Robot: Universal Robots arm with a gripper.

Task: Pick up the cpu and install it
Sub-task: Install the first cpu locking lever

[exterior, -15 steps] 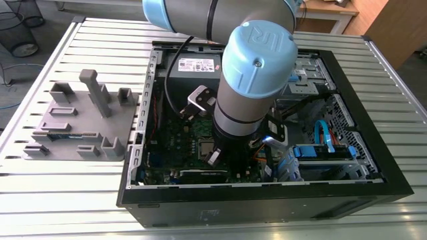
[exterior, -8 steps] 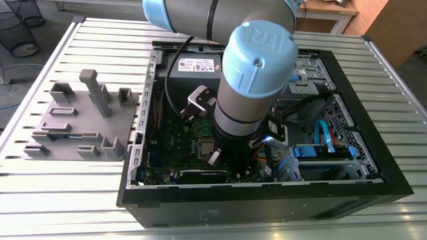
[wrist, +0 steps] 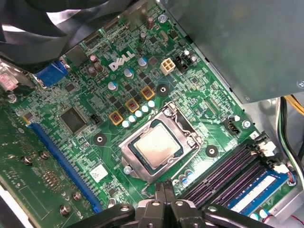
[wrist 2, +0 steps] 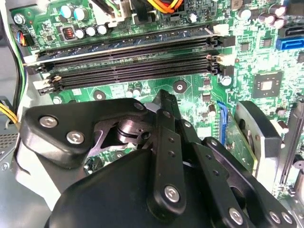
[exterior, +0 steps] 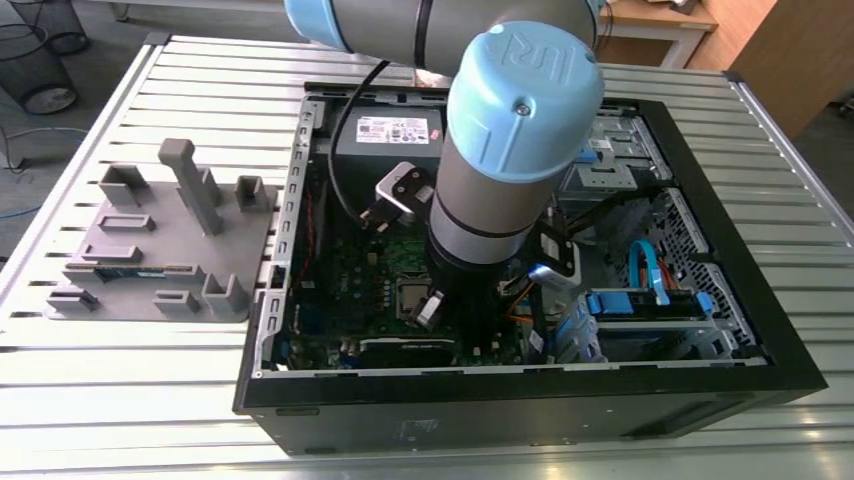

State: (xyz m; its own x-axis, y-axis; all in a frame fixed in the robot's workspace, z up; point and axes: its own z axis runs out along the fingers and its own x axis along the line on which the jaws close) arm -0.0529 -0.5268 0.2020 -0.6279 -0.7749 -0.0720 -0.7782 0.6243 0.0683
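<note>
In the first wrist view we see the cpu [wrist: 156, 146] lying flat inside the silver-framed socket [wrist: 127, 153] near the middle of the motherboard [wrist: 85, 102], its shiny top facing up. The gripper [wrist: 164, 186] hangs just beside the socket's corner nearest the memory slots [wrist: 223, 173]. Its jaws are clenched tip to tip with nothing between them, and they stand clear of the chip. The second wrist view adds the gripper's black linkages [wrist 2: 164, 142] from behind, with the long dark memory slots [wrist 2: 133, 61] running across the green board beyond them (the chip itself lies out of that picture). The exterior view gives us the wider setting. The arm [exterior: 514, 130] reaches down into the open computer case [exterior: 747, 250] on the slatted table [exterior: 200, 60], and a grey tray [exterior: 160, 240] rests near the table's edge on the exterior view's left.
</note>
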